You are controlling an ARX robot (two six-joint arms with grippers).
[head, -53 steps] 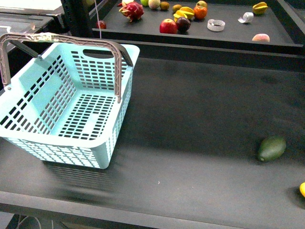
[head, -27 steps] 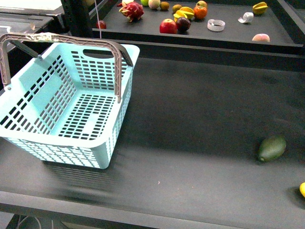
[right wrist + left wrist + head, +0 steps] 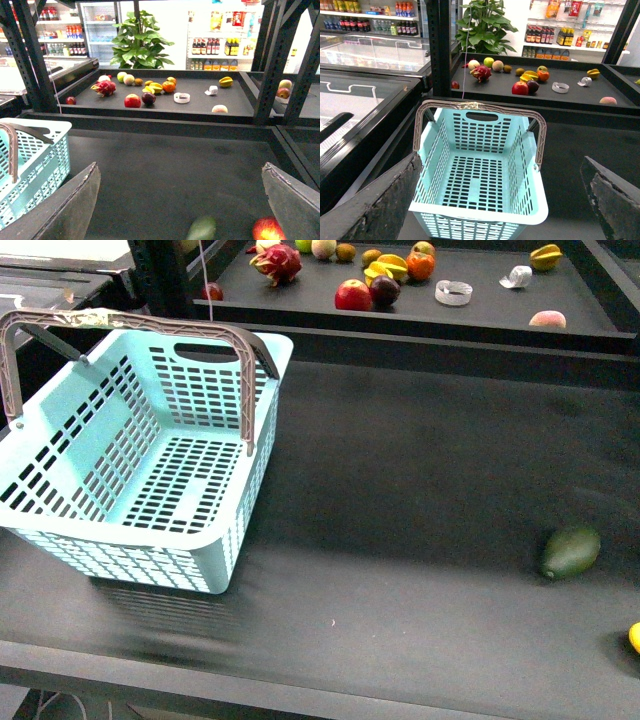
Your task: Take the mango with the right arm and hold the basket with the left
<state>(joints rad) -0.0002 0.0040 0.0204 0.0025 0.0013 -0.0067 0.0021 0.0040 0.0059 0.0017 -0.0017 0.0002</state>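
Well right of the basket (image 3: 140,532) on the counter (image 3: 420,470) — beyond the green fruit (image 3: 571,551) — lies the mango (image 3: 636,637); left pincer (image 3: 501,167) and right pincer (image 3: 180,170) both gape apart.

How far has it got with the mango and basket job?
Nothing looks done yet. The left gripper is open, short of the empty basket. The right gripper is open and holds nothing; the mango lies on the table, barely in front view. Both grasps remain.
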